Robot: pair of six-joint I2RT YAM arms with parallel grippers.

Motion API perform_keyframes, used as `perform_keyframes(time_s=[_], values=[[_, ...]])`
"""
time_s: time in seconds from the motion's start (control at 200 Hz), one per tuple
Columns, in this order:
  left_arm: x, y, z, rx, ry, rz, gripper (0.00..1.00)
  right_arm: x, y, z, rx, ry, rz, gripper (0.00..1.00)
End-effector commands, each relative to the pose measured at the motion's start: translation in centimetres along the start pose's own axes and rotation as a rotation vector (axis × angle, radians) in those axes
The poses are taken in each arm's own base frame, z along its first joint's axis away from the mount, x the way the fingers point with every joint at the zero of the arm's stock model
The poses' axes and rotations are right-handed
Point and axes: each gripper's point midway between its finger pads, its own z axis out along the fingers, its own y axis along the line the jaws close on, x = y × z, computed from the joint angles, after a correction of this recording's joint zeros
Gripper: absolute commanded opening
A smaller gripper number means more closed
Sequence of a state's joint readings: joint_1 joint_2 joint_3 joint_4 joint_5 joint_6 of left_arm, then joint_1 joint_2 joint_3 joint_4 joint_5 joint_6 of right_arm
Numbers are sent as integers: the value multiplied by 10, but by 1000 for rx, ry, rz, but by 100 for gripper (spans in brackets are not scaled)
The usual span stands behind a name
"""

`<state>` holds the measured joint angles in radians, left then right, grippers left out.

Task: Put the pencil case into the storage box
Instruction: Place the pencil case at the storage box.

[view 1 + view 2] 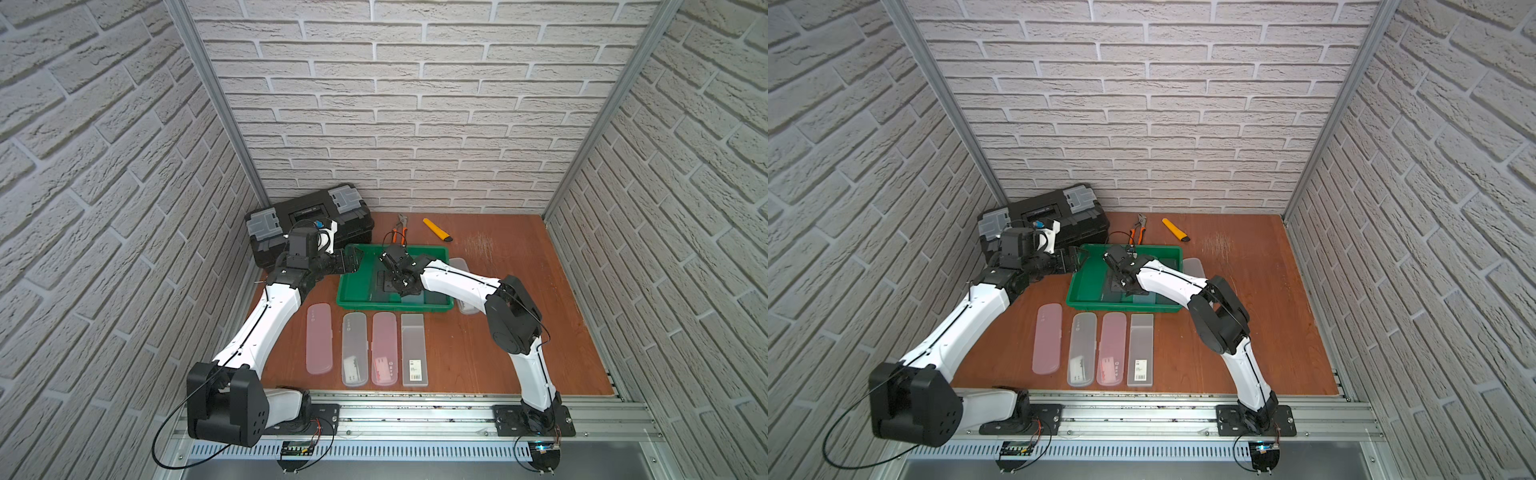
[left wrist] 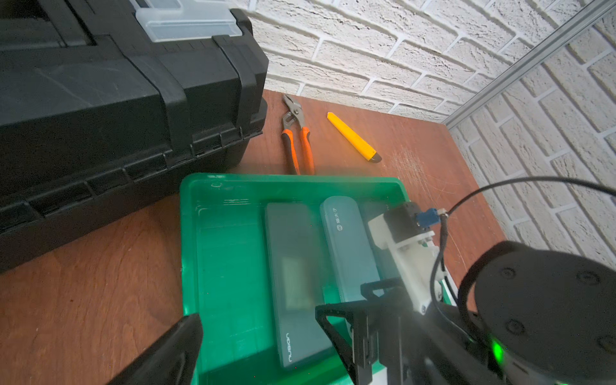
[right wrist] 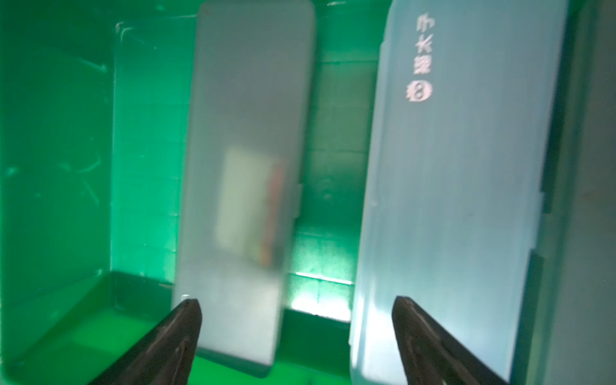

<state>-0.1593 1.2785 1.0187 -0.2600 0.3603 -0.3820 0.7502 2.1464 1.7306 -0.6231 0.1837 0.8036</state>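
Frosted pencil case [image 3: 243, 100] is seen flat in the green storage box [image 3: 56, 133], beside a blue case [image 3: 460, 200]. Right jaws are spread wide over it, empty; a straight upward lift is advised, nudging neither case

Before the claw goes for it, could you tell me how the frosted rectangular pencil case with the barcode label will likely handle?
The frosted pencil case looks like a hard plastic shell, so probably stiff. Little shows through it besides the label, so likely light. Flat on the table, it should slide, not roll; its smooth lid may be slippery.
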Motion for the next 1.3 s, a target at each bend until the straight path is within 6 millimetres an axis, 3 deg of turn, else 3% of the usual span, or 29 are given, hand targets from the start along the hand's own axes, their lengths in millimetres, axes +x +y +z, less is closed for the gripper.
perform_keyframes(time_s=[0.0,0.295,0.475,0.815,1.295], values=[[-5,1,0,-17,-28,13,98,-31,5,-37,5,-118,-35,96],[-18,33,-23,-145,-125,-25,98,-48,20,-17,71,-111,-145,97],[-19,35,-26,-157,-129,-17,99,-47,36,2,69,-123,-186,98],[-19,34,-26,-156,-131,-17,99,-45,46,15,129,-161,-241,99],[-19,34,-28,-159,-130,-13,98,-29,28,43,232,-117,-287,99]])
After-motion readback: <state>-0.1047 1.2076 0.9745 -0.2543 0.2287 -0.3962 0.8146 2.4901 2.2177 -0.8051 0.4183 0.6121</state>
